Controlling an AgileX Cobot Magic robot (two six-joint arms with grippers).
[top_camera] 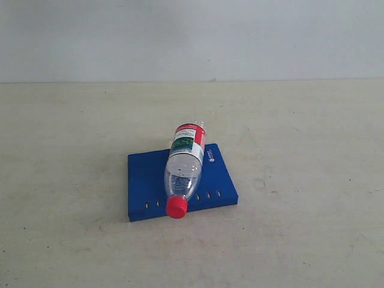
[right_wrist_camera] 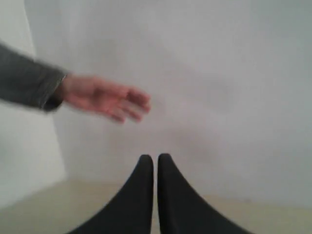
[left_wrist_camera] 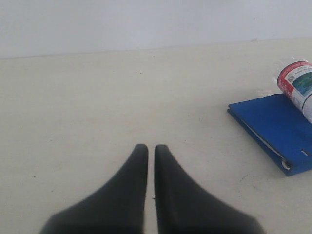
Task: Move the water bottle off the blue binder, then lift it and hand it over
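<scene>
The water bottle (top_camera: 185,168) lies on its side across the blue binder (top_camera: 144,183), red cap (top_camera: 176,207) hanging over the near edge, labelled base pointing away. Neither gripper shows in the exterior view. In the left wrist view the binder (left_wrist_camera: 275,126) lies flat on the table off to one side, with the bottle's labelled base (left_wrist_camera: 297,83) on it; my left gripper (left_wrist_camera: 151,148) is shut and empty, well apart from both. My right gripper (right_wrist_camera: 156,158) is shut, empty, facing a pale wall; bottle and binder are out of that view.
A person's open hand (right_wrist_camera: 105,100) with a grey sleeve reaches in front of the wall in the right wrist view. The beige table (top_camera: 300,228) runs back to a white wall (top_camera: 192,36).
</scene>
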